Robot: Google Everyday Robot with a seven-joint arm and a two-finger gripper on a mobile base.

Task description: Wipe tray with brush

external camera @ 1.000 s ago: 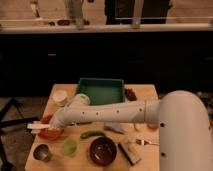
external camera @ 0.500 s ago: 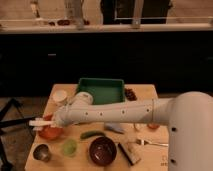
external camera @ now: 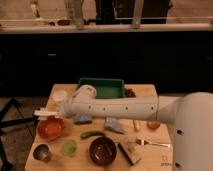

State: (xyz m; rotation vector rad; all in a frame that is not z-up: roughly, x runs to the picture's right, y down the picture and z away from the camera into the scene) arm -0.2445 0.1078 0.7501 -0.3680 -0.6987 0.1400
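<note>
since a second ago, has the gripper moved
Yes: the gripper, jaws shut on the brush, moved up-frame, away from the orange bowl toward the tray.

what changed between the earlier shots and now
The arm raised its far end, carrying the pincer, shut on the brush, up and a little to the right, so more of the orange bowl shows. Nothing was let go. The tray and dark bowl stayed put.
</note>
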